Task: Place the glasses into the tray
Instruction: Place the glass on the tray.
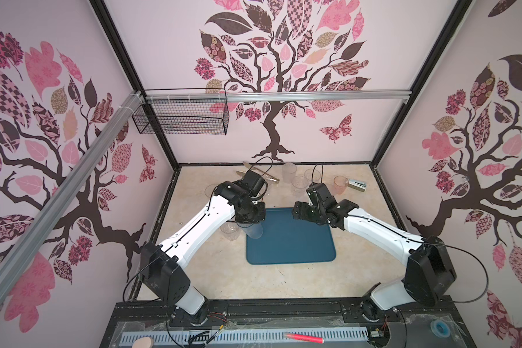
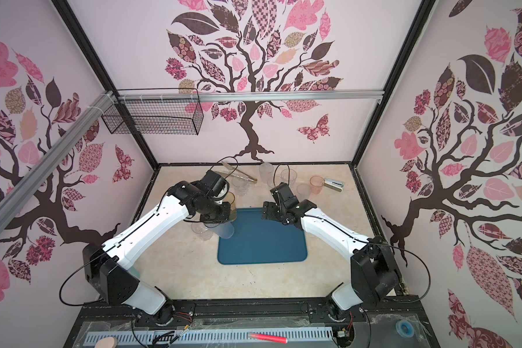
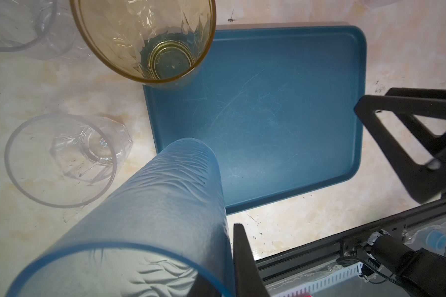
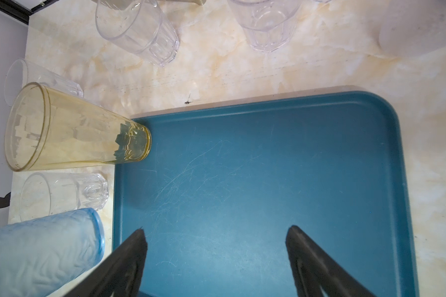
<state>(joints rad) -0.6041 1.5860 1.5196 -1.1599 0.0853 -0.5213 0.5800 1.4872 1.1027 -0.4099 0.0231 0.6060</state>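
Observation:
The teal tray (image 1: 290,244) (image 2: 262,244) lies mid-table. My left gripper (image 1: 250,223) (image 3: 229,244) is shut on the rim of a frosted bluish glass (image 1: 254,231) (image 2: 226,231) (image 3: 165,205), one finger inside and one outside. The glass hangs upright over the tray's left edge (image 3: 152,123). A taller amber glass (image 3: 144,38) (image 4: 75,133) (image 2: 231,205) stands at the tray's far left corner. My right gripper (image 1: 296,211) (image 4: 216,231) is open and holds nothing, above the tray's (image 4: 268,180) far right part.
A clear faceted glass (image 1: 229,231) (image 3: 59,159) (image 4: 62,192) stands just left of the tray. Several more glasses (image 1: 299,182), one pink (image 1: 341,184), stand behind it with steel tongs (image 1: 264,175) and a stapler (image 1: 357,183). Walls enclose the table.

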